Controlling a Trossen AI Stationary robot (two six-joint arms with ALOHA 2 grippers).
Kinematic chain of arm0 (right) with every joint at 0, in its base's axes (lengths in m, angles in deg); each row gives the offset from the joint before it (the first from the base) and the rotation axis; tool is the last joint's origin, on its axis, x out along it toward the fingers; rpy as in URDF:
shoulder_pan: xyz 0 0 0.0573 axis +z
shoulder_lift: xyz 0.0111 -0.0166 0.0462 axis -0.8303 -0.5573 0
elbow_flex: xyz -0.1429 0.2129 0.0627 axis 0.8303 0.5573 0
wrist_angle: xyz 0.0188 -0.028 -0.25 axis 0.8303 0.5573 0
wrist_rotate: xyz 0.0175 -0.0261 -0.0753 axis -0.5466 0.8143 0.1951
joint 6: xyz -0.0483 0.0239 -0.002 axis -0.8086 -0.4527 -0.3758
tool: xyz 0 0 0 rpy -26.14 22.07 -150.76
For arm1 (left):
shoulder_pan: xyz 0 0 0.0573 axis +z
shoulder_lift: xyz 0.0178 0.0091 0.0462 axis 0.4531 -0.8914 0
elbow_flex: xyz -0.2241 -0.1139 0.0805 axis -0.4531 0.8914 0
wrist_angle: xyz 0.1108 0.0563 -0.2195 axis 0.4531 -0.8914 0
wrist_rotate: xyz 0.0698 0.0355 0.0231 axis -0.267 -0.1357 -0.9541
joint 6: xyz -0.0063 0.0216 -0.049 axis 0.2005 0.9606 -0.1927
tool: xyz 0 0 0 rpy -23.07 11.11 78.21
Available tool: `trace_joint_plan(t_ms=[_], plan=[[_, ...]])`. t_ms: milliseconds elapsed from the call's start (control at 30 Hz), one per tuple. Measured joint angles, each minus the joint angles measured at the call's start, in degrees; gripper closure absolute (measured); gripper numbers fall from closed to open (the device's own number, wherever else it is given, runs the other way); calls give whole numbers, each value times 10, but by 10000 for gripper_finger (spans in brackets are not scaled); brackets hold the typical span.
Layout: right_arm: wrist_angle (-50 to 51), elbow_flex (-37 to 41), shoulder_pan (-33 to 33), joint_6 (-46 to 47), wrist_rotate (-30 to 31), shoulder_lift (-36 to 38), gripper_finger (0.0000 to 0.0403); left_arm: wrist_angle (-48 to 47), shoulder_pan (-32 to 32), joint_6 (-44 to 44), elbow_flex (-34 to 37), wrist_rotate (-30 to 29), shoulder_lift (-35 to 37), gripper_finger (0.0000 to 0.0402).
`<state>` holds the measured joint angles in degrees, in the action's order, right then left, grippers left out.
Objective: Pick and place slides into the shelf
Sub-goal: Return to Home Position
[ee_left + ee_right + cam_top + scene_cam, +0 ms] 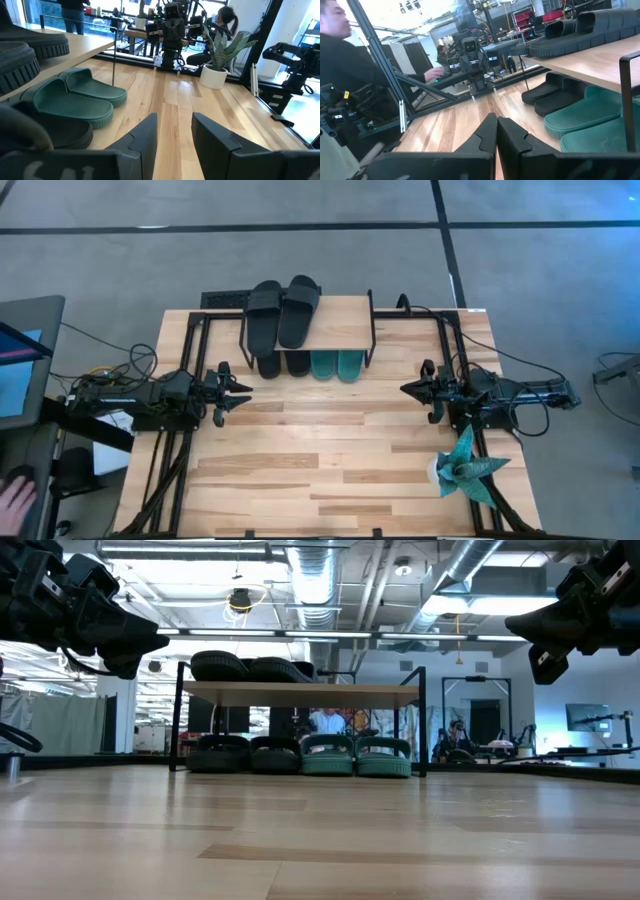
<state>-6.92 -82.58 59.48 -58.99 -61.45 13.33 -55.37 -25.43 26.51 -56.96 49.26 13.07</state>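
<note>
All six slides are sitting at the low shelf of light wooden plank on thin black legs (pixel 340 328), which is standing at the far middle of the pale wooden tabletop (pixel 320 460). Two matte black rubber slides with wide straps (pixel 283 310) are lying side by side on the left part of the plank, while two more black slides (pixel 283 365) and two teal-green rubber slides (pixel 335 366) are lining up beneath it, black on the left and teal on the right. The left gripper (pixel 245 390) is hovering over the table's left side, its fingers (pixel 142 137) standing apart with a moderate gap and holding nothing. The right gripper (pixel 408 389) is hovering opposite on the right, its fingers (pixel 485 132) pressing together on nothing. The slides are looking light, springy, grippy rather than slippery, and hardly fragile. The wide strap is offering the likeliest hold, pinched across its edge, though soft rubber is probably going to flex and let the sole droop.
</note>
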Motion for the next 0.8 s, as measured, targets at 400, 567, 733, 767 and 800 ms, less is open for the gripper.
trace_joint_plan(t_ms=[400,567,733,767,800], plan=[[0,0,0,0,0,0,403,0,0,-1,0,0,0,292],[0,0,0,0,0,0,403,0,0,-2,0,0,0,292],[0,0,0,0,0,0,403,0,0,0,0,0,0,292],[0,0,0,0,0,0,403,0,0,-1,0,0,0,292],[0,0,0,0,0,0,403,0,0,-3,0,0,0,292]])
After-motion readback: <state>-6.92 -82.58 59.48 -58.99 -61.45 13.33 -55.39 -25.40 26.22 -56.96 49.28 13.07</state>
